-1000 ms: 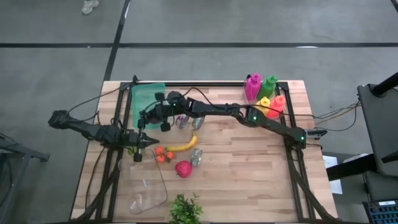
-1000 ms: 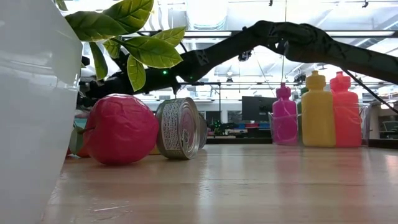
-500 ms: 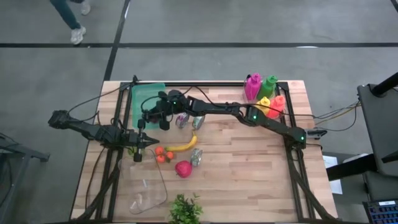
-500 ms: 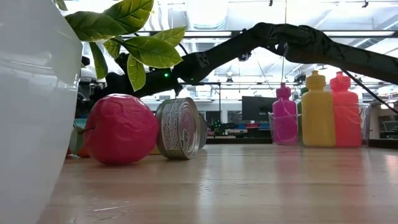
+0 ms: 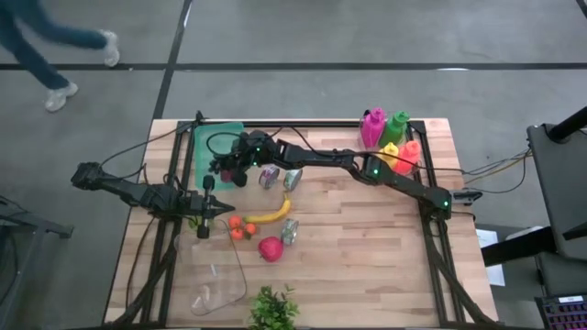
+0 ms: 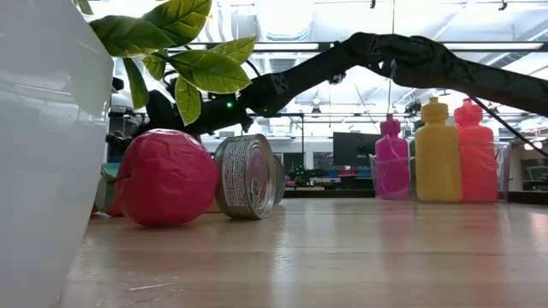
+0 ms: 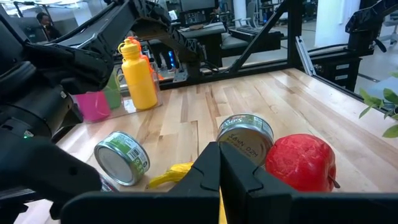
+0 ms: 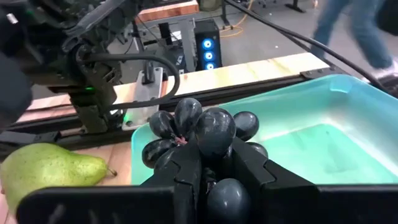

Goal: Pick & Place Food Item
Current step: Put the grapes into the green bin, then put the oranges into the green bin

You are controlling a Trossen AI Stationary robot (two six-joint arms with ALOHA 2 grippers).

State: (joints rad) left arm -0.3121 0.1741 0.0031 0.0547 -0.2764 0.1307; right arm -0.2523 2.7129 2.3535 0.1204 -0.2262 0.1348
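A bunch of dark grapes (image 8: pixel 200 127) sits in my right gripper (image 8: pixel 214 163), which is shut on it over the teal tray (image 8: pixel 323 140). In the high view the right gripper (image 5: pixel 231 168) reaches to the tray (image 5: pixel 211 139) at the table's far left. My left gripper (image 7: pixel 219 167) is shut and empty; it hovers near the table's left edge (image 5: pixel 220 210), facing the banana (image 7: pixel 173 175), two cans and the red apple (image 7: pixel 302 163). A green pear (image 8: pixel 46 168) lies on the wood beside the tray. My right gripper pinches the grape bunch between its two fingers (image 8: pixel 186 168), with grapes (image 8: pixel 214 127) bulging past the fingertips. The fingers come from the table's right, pointing left. The bunch is off the table, over the tray's edge nearest the pear.
Banana (image 5: pixel 270 215), red apple (image 5: pixel 270 247), small orange fruits (image 5: pixel 240 227) and a can (image 5: pixel 290 231) lie mid-table. Two more cans (image 5: pixel 280 177) lie right of the tray. Coloured bottles (image 5: pixel 390 139) stand far right, a potted plant (image 5: pixel 273 307) and a clear container (image 5: pixel 220 289) near. A person walks beyond the table.
My right gripper, still shut on the grapes, has moved a little toward the table's far edge, farther over the teal tray. The left arm has kept still.
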